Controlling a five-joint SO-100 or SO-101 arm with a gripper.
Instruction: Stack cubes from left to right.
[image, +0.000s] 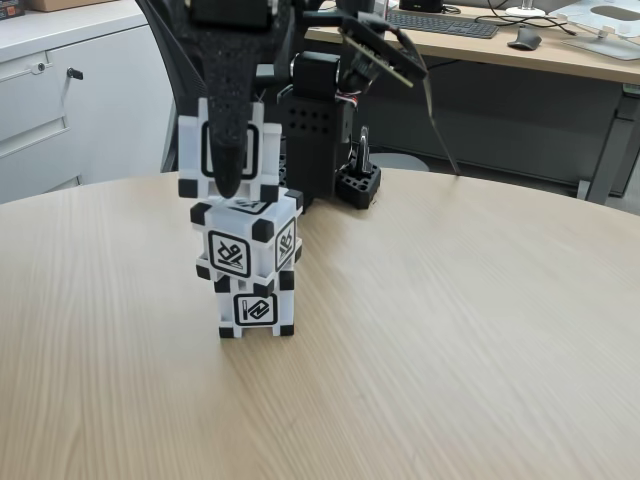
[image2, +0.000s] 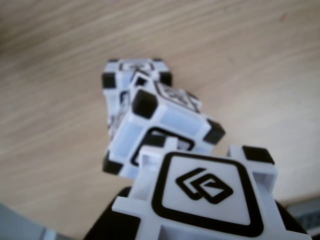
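Note:
Two cubes stand stacked on the round wooden table in the fixed view: the bottom cube (image: 256, 307) and, slightly turned on top of it, the middle cube (image: 248, 241). A third cube (image: 195, 150) sits right at the top of the stack, offset a little to the left, and my gripper (image: 231, 180) is shut on it, one black finger (image: 226, 130) crossing its front face. Whether it rests on the middle cube I cannot tell. The wrist view looks down over the held cube (image2: 200, 192) onto the middle cube (image2: 167, 122) and the bottom cube (image2: 134, 70).
The arm's black base (image: 312, 130) stands behind the stack, with a small black holder block (image: 358, 186) to its right. Beyond the table's far edge are a white cabinet (image: 60, 90) and a desk with a keyboard (image: 440, 22). Bare tabletop (image: 460, 330) stretches right and forward.

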